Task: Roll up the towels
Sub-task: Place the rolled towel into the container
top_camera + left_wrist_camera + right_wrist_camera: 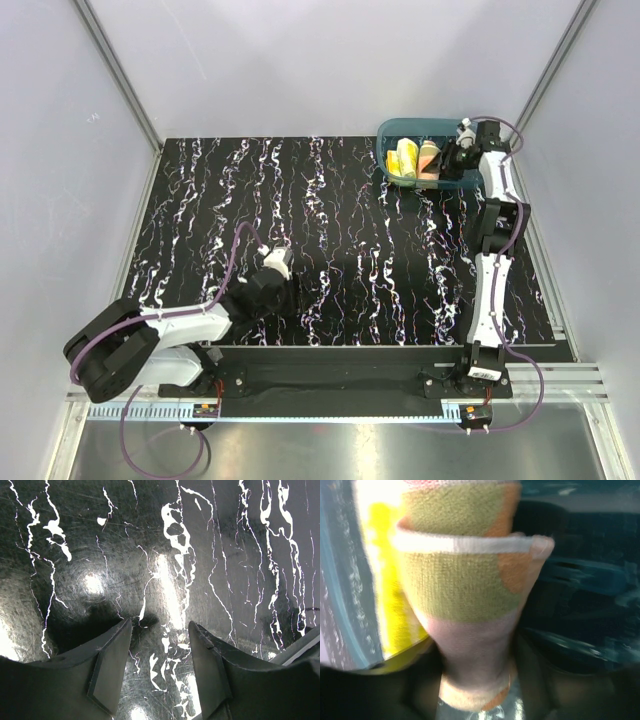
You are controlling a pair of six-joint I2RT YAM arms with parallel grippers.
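Both rolled towels lie in the teal tub point(393, 131) at the back right. The yellow towel point(406, 158) is on the left and the orange dotted towel point(429, 160) lies beside it. My right gripper point(450, 156) reaches into the tub from the right. In the right wrist view the orange towel point(465, 580) fills the frame, and its narrow end runs down between my dark, blurred fingers at my right gripper point(477, 690). Whether they still press it does not show. The yellow towel point(385, 580) lies to its left. My left gripper point(278, 258) point(160, 625) hovers open over the marbled table, holding nothing.
The black marbled table point(350, 250) stretches between the two arms. The tub's teal wall point(580, 580) stands some way off on the right of the orange roll. Grey enclosure walls and metal rails border the table on all sides.
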